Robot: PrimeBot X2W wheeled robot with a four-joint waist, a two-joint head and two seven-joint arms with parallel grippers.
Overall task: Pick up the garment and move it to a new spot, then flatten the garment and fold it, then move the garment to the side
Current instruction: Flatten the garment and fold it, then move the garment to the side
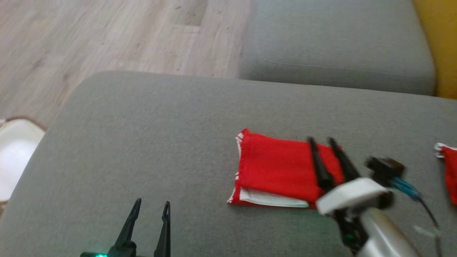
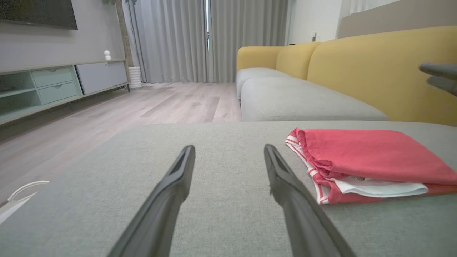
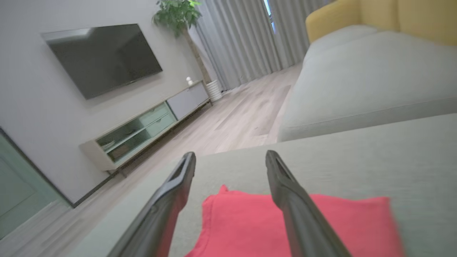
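garment: I see it folded, red with white trim, flat on the grey sofa cushion, centre-right of head frame | right gripper: fingers spread, pinching nothing, over garment's right part | left gripper: spread, empty, lower left, well apart from garment | second red cloth: right edge

The garment is soft red cloth, matt, with white-striped edging and a smooth white layer at its near edge. The cushion under it is grey upholstery cloth, matt and slightly grainy. The floor, far left, looks like pale wood planks with a dull sheen. The left claw and right claw have dark, matt, plastic-looking fingers. The right forearm is a pale, smooth, faintly glossy shell.
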